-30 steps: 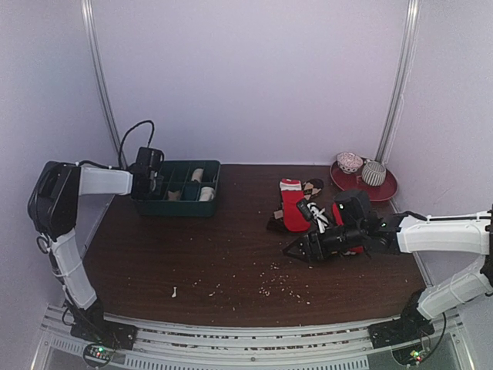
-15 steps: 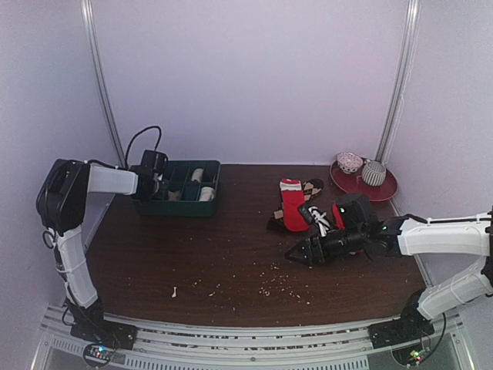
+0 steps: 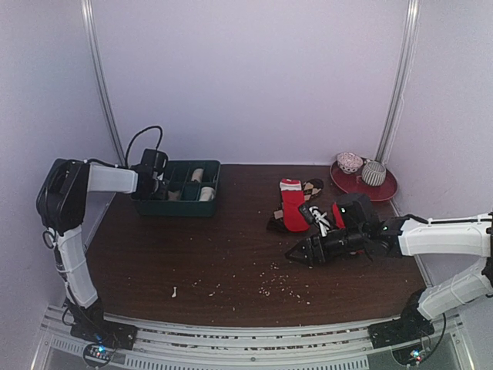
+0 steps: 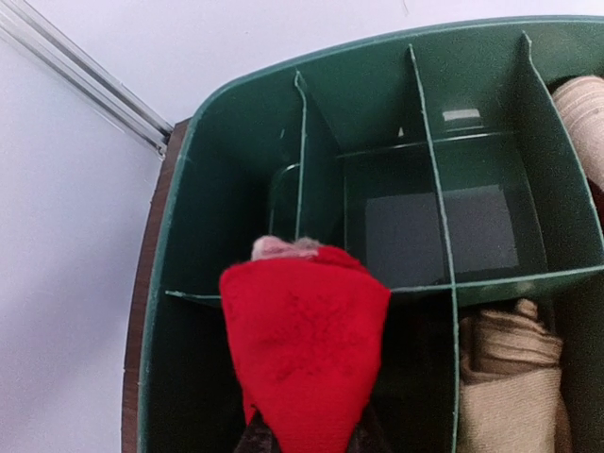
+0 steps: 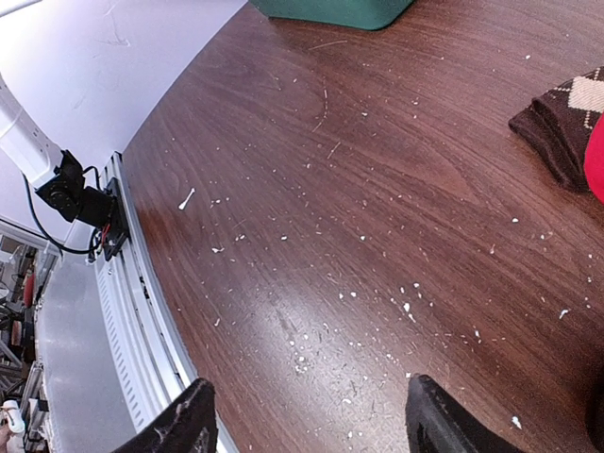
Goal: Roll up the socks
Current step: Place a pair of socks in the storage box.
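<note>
Left end effector [image 4: 310, 436]: clamped on a rolled red sock [image 4: 304, 330], held over the end of the dark green tray [image 4: 179, 226] nearest that arm; which compartment it is meant for cannot be told. A tan roll [image 4: 510, 344] lies in the neighbouring compartment. Right end effector [image 5: 307, 420]: jaws apart, nothing between them, low over bare bench [image 5: 311, 217] strewn with pale crumbs. The loose socks lie on the far side of its fingertips. A red sock with white ends [image 3: 293, 206] lies with its long axis running roughly near-to-far. A brown diamond-patterned sock [image 5: 566, 113] is just beside it, touching or partly beneath; which cannot be told. Judgement: the right arm is plainly the nearer, while the left is well apart at the tray and occupied. The right fingertips point past the socks toward mid-bench, so the next pickup calls for swinging toward the far side and meeting the red sock across its long axis.
</note>
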Available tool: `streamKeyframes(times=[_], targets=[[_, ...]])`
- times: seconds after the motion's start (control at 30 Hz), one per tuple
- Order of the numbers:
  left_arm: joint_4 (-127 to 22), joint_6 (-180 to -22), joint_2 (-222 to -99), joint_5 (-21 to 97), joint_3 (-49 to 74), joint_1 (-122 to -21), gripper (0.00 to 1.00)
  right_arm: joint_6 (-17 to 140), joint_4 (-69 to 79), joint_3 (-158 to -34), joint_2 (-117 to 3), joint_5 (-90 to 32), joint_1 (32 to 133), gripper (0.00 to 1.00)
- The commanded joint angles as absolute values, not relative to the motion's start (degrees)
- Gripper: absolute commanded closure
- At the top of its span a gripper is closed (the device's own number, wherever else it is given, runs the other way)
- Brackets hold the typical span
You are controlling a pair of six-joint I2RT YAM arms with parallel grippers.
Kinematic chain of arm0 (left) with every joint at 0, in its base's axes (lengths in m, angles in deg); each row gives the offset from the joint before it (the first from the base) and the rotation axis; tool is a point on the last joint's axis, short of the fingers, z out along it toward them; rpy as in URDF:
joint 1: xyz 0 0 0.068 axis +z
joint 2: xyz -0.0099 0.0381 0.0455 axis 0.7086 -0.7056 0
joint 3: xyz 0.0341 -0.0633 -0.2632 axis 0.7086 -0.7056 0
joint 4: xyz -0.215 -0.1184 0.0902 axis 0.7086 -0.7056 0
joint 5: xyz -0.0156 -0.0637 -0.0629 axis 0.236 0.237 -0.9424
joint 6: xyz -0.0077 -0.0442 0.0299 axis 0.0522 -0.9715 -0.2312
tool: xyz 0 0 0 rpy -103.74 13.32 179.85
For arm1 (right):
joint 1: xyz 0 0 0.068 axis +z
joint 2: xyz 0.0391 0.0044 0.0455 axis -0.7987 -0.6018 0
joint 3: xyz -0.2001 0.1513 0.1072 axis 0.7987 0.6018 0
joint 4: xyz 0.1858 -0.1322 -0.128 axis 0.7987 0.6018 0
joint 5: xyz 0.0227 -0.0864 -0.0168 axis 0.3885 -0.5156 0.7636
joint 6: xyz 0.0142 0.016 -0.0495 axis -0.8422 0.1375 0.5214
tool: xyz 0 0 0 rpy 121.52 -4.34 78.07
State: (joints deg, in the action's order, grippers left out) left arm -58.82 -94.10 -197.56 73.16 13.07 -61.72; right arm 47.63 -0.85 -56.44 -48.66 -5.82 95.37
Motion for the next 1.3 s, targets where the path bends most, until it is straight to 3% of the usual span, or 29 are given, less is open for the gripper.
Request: streamKeyframes(times=[0.0,1.0,1.27], targets=[[-63.64,-94.19,-198.34,67.62,11.62,-63.09,1.00,47.81,-1.75,-56.06,-48.35,-4.86,95.03,0.31],[-83.22,-97.17,-207.55,57.56,20.31,-60.40,1.00,46.48,-3.35,-55.36,-49.95,-2.53,95.12,0.28],[-82.59,-97.07,-209.04,58.20,20.19,-59.00,0.67,46.05,-3.90,-54.66,-49.04,-3.00,95.10,0.27]])
